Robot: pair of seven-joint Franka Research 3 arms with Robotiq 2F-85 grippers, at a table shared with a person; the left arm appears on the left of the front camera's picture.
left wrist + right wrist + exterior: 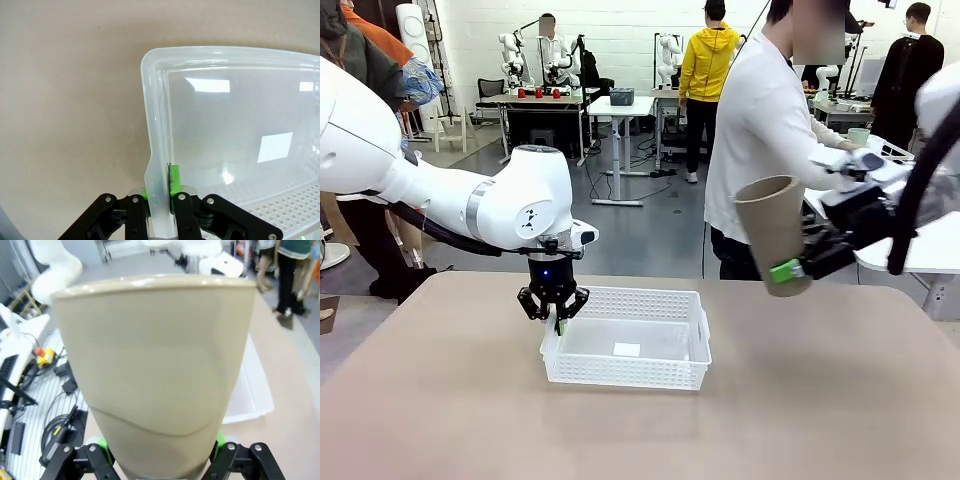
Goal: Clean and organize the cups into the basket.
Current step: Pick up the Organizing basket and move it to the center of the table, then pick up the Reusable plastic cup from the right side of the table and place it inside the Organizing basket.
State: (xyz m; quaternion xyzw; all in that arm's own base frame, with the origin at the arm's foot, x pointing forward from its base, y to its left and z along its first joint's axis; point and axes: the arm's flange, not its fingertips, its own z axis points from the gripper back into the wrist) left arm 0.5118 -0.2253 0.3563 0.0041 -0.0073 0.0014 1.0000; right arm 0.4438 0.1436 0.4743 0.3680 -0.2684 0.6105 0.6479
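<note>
The white lattice basket (630,340) sits in the middle of the table with nothing but a small white label inside. My left gripper (556,322) is shut on the rim of the basket's left wall; in the left wrist view its green pads (174,179) pinch that rim (156,150). A tan cup (772,232) hangs in the air at the right, above the table's far right edge, mouth up and tilted. My right gripper (790,270) is shut on its lower end. In the right wrist view the cup (155,370) fills the space between the fingers.
A person in a white top (760,130) stands at the far side of the table, just behind the held cup. A mint cup (858,136) rests on a white side table at the far right. The tabletop (440,400) around the basket is bare.
</note>
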